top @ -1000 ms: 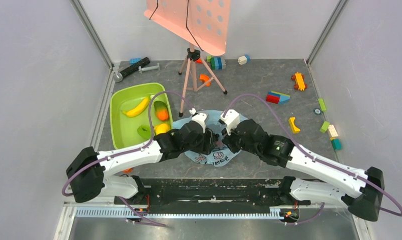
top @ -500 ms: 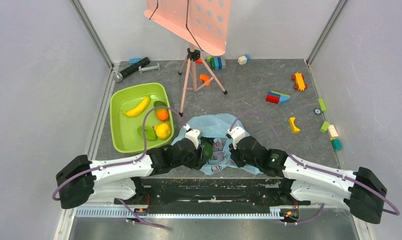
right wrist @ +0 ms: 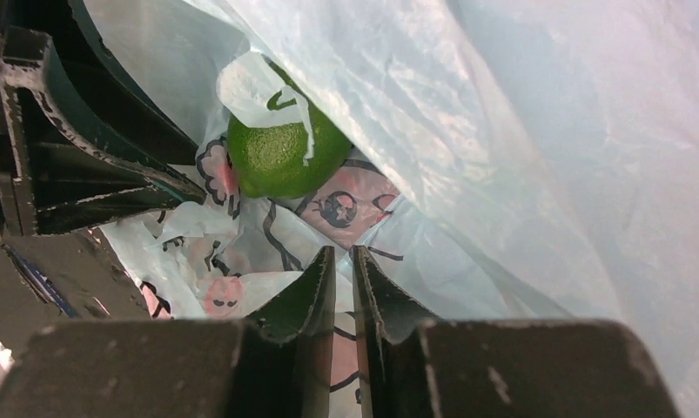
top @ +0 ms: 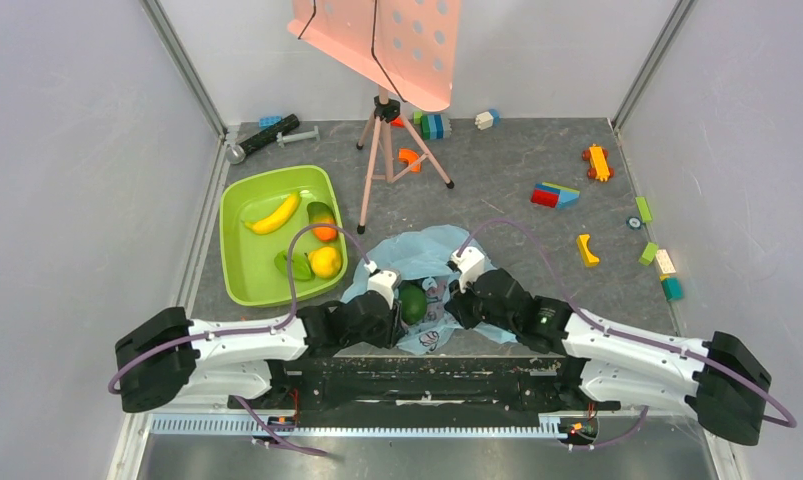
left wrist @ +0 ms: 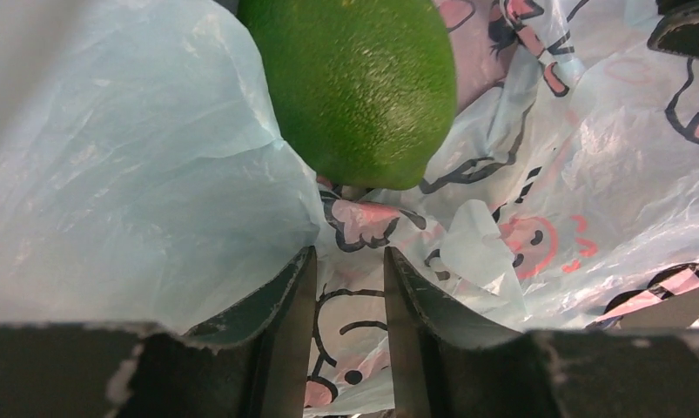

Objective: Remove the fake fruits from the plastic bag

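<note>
- Left gripper point(left wrist: 348, 261): at the near-left edge of the plastic bag point(left wrist: 137, 174), jaws partly parted, grasping nothing.
- Right gripper point(right wrist: 342, 257): at the bag's near-right edge, clenched almost fully, holding nothing.
- Green fruit point(left wrist: 354, 87): in the bag's mouth, just beyond the left fingertips. Likely light, rigid and slippery; take it across the middle, clear of the flimsy film.
- Green tub point(top: 229, 240): left of the bag, holding a banana point(top: 273, 213) and other fruits.
</note>
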`<state>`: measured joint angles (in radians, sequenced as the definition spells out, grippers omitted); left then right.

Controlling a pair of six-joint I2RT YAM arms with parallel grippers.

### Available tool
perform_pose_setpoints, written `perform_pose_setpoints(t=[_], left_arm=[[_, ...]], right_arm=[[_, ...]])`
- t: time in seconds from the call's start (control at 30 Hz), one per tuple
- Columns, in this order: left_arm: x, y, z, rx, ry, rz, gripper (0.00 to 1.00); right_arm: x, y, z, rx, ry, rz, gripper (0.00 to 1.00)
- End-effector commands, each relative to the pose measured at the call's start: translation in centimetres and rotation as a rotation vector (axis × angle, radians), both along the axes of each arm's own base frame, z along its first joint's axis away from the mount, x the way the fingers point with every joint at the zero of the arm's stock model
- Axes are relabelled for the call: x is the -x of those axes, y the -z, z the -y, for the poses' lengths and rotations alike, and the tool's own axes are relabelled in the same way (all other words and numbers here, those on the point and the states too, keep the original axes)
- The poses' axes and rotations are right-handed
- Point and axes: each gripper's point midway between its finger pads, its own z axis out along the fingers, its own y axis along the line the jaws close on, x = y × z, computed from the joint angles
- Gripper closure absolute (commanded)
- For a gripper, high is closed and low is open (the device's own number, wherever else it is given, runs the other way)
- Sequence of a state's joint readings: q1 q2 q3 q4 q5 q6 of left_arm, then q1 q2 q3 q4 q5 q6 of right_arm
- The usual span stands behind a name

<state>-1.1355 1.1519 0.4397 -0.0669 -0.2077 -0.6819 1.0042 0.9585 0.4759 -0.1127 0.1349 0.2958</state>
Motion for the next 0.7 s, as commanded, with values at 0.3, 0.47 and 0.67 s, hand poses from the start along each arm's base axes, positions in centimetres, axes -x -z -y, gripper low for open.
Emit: perform_pose_setpoints(t=[0.3, 0.47, 0.67], left_arm=[[0.8, 1.5, 0.1, 0.047, -0.042, -0.003, 0.62], [0.7, 1.7, 0.2, 0.048, -0.050, 0.000, 0.62], [0.6, 1.6, 0.0, 0.057, -0.061, 0.013, 0.62]], right_arm=[[-0.1, -2.8, -4.7, -0.241, -0.066, 0.032, 0.40], [-0.2, -2.0, -5.6, -0.201, -0.079, -0.005, 0.29], [-0.4, -0.9, -6.7, -0.173, -0.056, -0.056, 0.21]])
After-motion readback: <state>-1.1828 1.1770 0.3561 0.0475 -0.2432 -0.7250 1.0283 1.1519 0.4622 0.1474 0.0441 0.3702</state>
